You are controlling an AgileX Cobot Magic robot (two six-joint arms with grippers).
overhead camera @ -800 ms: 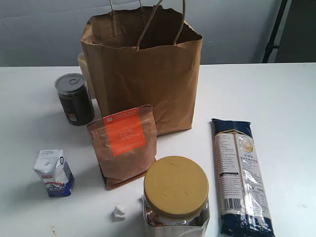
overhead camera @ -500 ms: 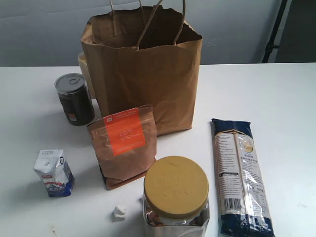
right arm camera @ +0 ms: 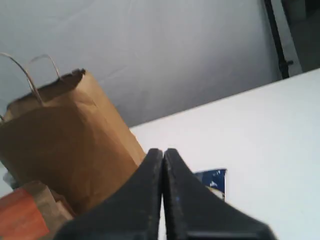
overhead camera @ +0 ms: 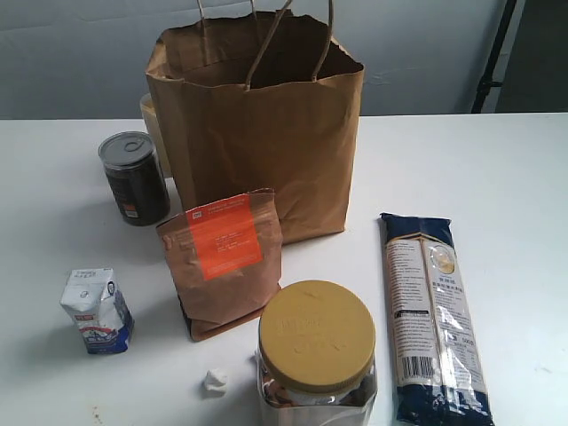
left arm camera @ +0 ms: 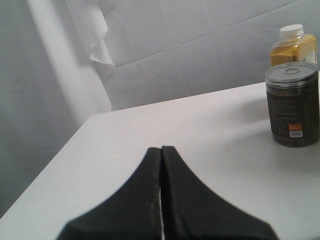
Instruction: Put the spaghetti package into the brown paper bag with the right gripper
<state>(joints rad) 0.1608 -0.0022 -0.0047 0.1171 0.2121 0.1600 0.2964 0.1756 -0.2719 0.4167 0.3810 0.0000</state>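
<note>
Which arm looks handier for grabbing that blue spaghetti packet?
Probably right. The spaghetti package lies on that arm's side of the table, its end showing just beyond the right gripper; the left gripper faces the dark can.

Exterior camera looked steeply down on white table [overhead camera: 497, 160], close in, left wrist camera low, faced dark can [left arm camera: 292, 107], right wrist camera low, faced brown paper bag [right arm camera: 60, 135], both things shared with exterior view.

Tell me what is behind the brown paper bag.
A yellowish jar peeks out past the edge of the brown paper bag, near the dark can; the left wrist view shows its white cap. The bag hides most of it and anything else behind.
</note>
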